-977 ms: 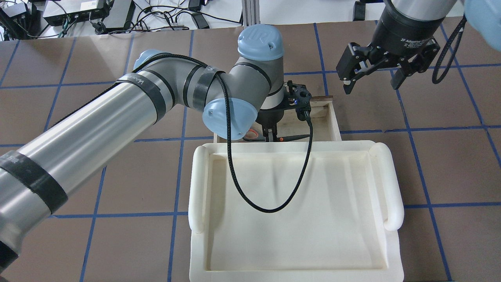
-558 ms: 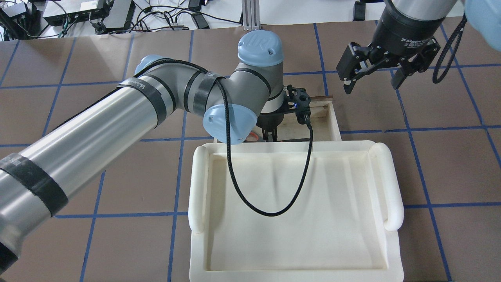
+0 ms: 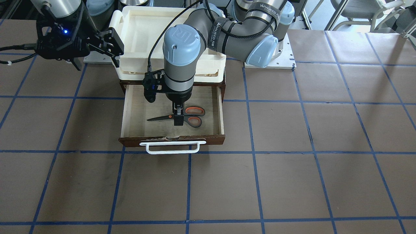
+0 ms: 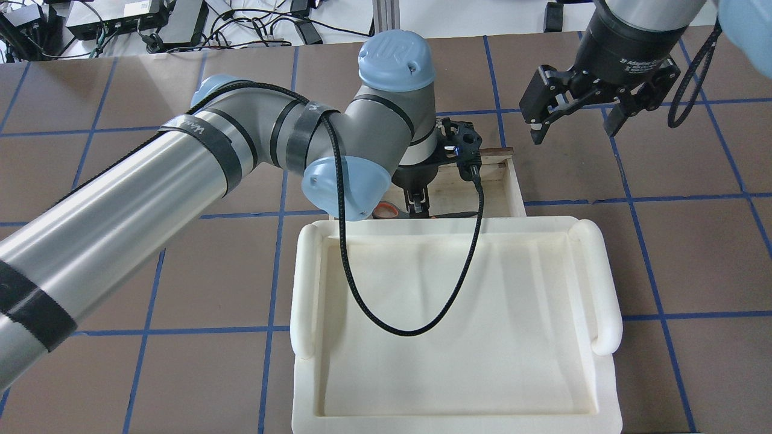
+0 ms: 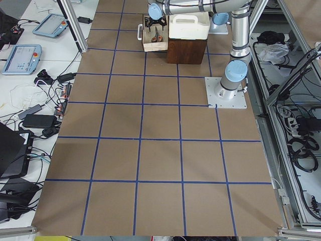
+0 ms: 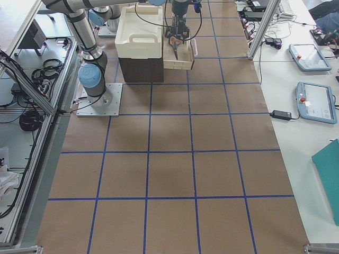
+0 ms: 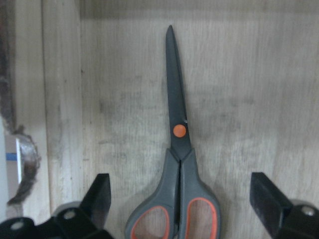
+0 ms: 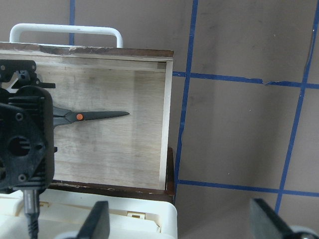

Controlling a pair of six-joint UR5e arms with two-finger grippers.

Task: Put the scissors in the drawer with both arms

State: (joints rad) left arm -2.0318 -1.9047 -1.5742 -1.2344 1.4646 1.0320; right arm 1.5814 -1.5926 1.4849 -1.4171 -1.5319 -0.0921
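Note:
The scissors (image 3: 187, 119) lie flat on the pale floor of the open drawer (image 3: 221, 110), blades toward the view's left. My left gripper (image 3: 178, 117) is open right over them. In the left wrist view the scissors (image 7: 177, 149) lie between the two spread fingertips (image 7: 102, 191), which do not touch them. My right gripper (image 4: 573, 129) is open and empty, held high to the right of the drawer (image 4: 515, 181). The right wrist view shows the scissors (image 8: 94, 116) inside the drawer (image 8: 167, 124).
A cream-white plastic tray (image 4: 597, 283) sits on top of the dark brown cabinet, over the back of the drawer. The drawer's white bar handle (image 3: 172, 148) sticks out at its front. The left wrist's black cable (image 4: 422, 319) hangs over the tray.
The left arm's elbow and wrist have risen a little. The scissors stay in the same place in the drawer. The right gripper has hardly moved.

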